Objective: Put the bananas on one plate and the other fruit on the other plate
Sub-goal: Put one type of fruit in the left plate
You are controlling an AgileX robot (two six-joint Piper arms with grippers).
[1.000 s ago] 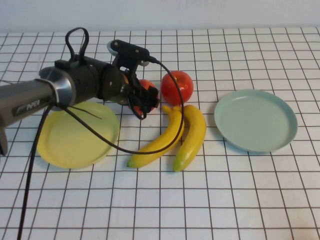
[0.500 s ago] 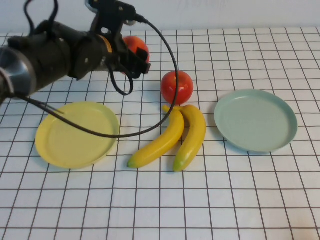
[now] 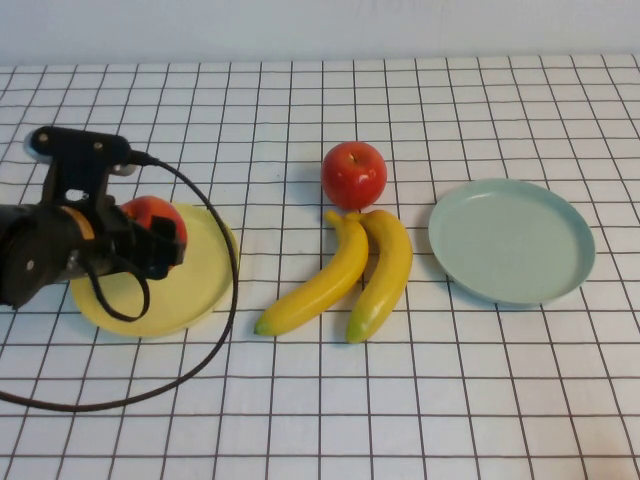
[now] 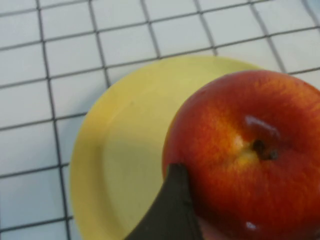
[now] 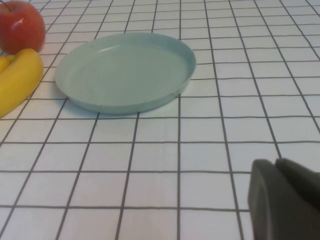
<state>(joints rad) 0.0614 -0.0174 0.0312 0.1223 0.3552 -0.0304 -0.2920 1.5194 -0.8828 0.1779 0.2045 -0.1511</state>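
My left gripper is shut on a shiny red apple and holds it over the pale yellow plate. In the left wrist view the apple fills the right side above the yellow plate, with one dark finger against it. The second apple sits at the table's middle, just behind two yellow bananas that lie side by side. The blue-green plate is empty at the right. My right gripper is shut and low over the table near that plate; it is out of the high view.
A black cable loops from the left arm over the table in front of the yellow plate. The right wrist view also shows the second apple and a banana to the left of the blue-green plate.
My left gripper has carried the apple from beside the other apple, up and back, then down to the left over the yellow plate. The bananas, second apple and blue-green plate have not moved.
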